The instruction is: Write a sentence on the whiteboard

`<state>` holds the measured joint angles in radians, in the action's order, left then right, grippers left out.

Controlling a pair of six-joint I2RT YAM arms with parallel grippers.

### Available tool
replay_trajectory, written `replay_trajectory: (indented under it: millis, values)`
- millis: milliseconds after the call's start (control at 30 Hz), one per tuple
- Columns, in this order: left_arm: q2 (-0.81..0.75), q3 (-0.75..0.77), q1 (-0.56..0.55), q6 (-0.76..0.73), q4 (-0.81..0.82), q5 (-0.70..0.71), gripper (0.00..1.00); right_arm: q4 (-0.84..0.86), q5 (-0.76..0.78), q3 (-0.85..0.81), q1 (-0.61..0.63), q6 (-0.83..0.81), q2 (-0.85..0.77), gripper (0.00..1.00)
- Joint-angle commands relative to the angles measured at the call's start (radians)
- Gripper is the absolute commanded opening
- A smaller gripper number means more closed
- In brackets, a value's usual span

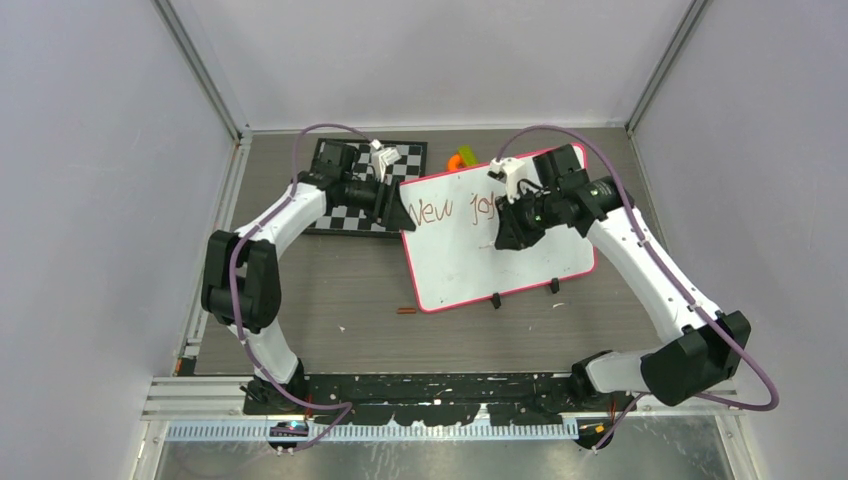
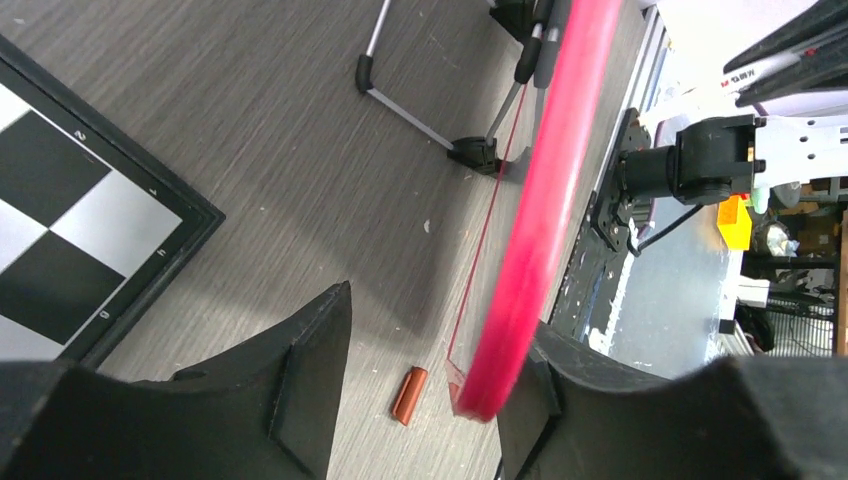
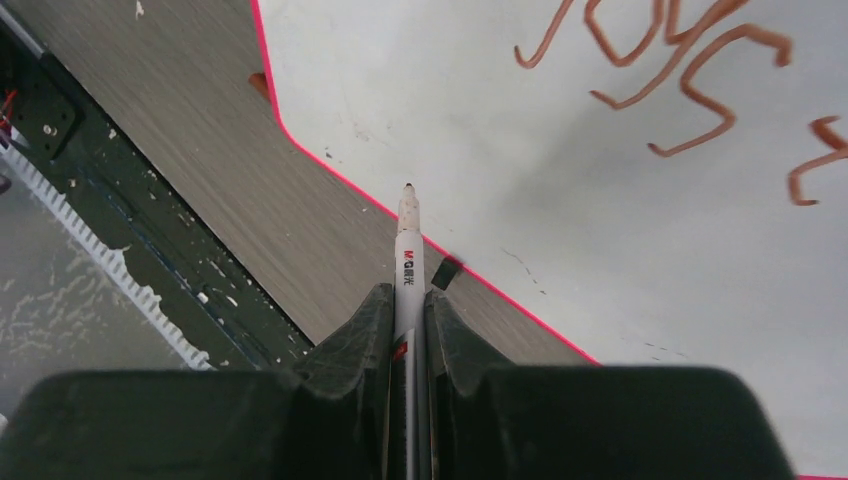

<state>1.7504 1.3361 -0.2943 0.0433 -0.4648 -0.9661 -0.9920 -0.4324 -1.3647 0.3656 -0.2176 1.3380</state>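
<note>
**Top external view.** The whiteboard sits at an angle in the middle of the tabletop, its left edge next to the checkerboard. The left pincer is at that left edge. The right pincer is over the upper middle of the board. The sentence reads "New jo" on one line, and the right arm hides whatever follows. The board surface below that line is blank. A small reddish-brown cap lies on the tabletop just off the board's near left corner.

**Left wrist view.** The left pincer is wide. The red-pink rim of the whiteboard passes between its jaws, close against one finger and well apart from the other, so the board is not clamped. A wire stand props the board off the tabletop. The cap lies near the rim's lower corner.

**Right wrist view.** The right pincer is narrow, clamped on a marker. The tip points at the whiteboard near its lower rim, well below the strokes of the sentence. Whether the tip touches the surface cannot be told.

**Status.** In judgement, the writing is partly done. The opening words are on the board, and the remainder is left to write in the blank area.
</note>
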Motion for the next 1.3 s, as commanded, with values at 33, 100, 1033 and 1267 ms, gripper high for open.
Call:
replay_trajectory:
  millis: [33, 100, 1033, 1267]
  values:
    - [-0.044, -0.03, -0.003, -0.019, 0.02, 0.004, 0.54, 0.115, -0.026, 0.061, 0.041, 0.052, -0.055, 0.0]
    - [-0.038, -0.04, -0.003, -0.016, 0.025, -0.006, 0.55, 0.142, -0.027, 0.093, 0.054, 0.06, -0.066, 0.0]
    - [0.035, -0.063, -0.035, 0.044, 0.107, -0.041, 0.16, 0.357, 0.233, 0.244, 0.155, 0.105, -0.066, 0.0]
    - [0.033, -0.063, -0.035, 0.047, 0.107, -0.038, 0.0, 0.376, 0.293, 0.229, 0.155, 0.113, -0.054, 0.0]
